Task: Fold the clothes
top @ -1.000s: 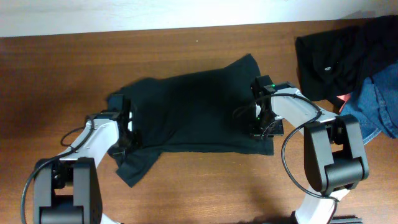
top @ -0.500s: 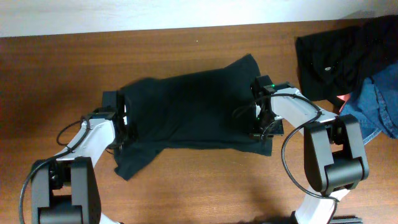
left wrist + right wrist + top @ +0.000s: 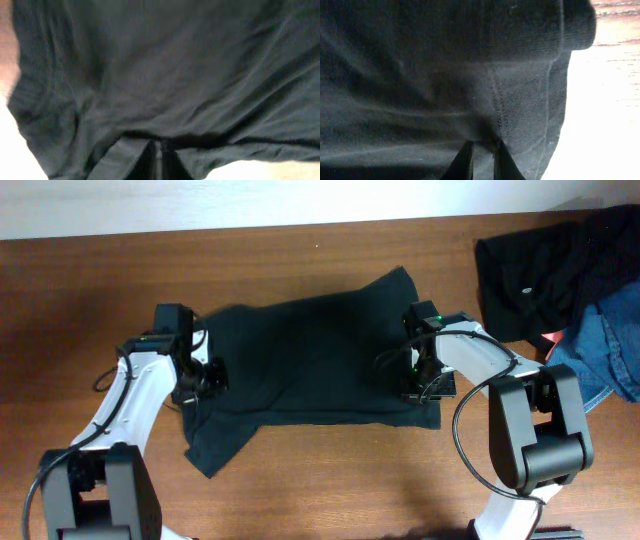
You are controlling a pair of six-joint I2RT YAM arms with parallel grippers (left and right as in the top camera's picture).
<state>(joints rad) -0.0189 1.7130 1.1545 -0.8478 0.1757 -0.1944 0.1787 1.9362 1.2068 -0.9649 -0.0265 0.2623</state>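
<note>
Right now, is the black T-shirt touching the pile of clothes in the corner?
No, bare table shows between the T-shirt and the pile of clothes.

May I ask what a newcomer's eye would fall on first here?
A black T-shirt lies spread across the middle of the brown table, the left gripper at one side edge and the right gripper at the other. Dark clothes and jeans are heaped in the far right corner.

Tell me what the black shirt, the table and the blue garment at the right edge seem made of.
Black shirt: thin soft knit, matte; fine ribbing and limp wrinkles show. Table: wood or veneer, reddish-brown with grain streaks, slight sheen. Blue garment: probably denim, from its faded mottled blue; too small to be sure.
</note>
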